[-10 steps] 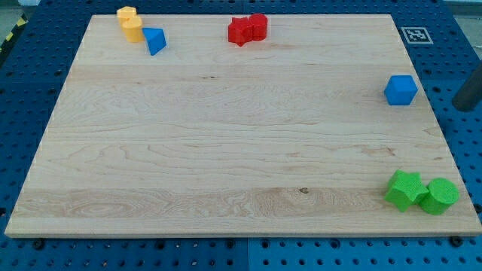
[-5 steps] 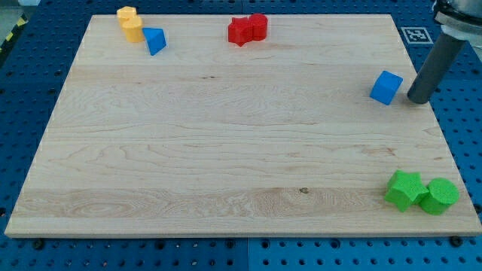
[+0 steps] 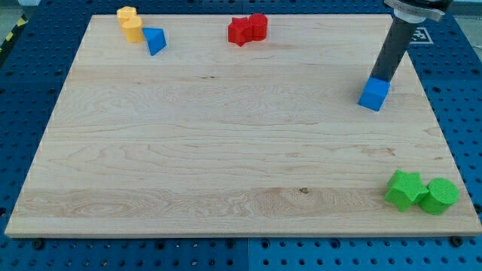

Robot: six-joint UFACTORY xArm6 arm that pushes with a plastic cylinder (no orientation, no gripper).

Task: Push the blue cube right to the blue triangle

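The blue cube (image 3: 374, 94) sits near the board's right side, in the upper half of the view. My tip (image 3: 379, 78) touches the cube's upper right edge, with the dark rod rising up and to the right from it. The blue triangle (image 3: 155, 40) lies far off at the view's top left, right beside the yellow blocks (image 3: 130, 22).
Two red blocks (image 3: 248, 29) sit together at the top middle. A green star block (image 3: 404, 190) and a green cylinder (image 3: 439, 196) sit at the bottom right corner. The wooden board (image 3: 226, 135) rests on a blue pegboard, with a marker tag at the top right.
My tip has come in from the view's right and moved left onto the board. The blue cube has slid left and slightly down, turning a little.
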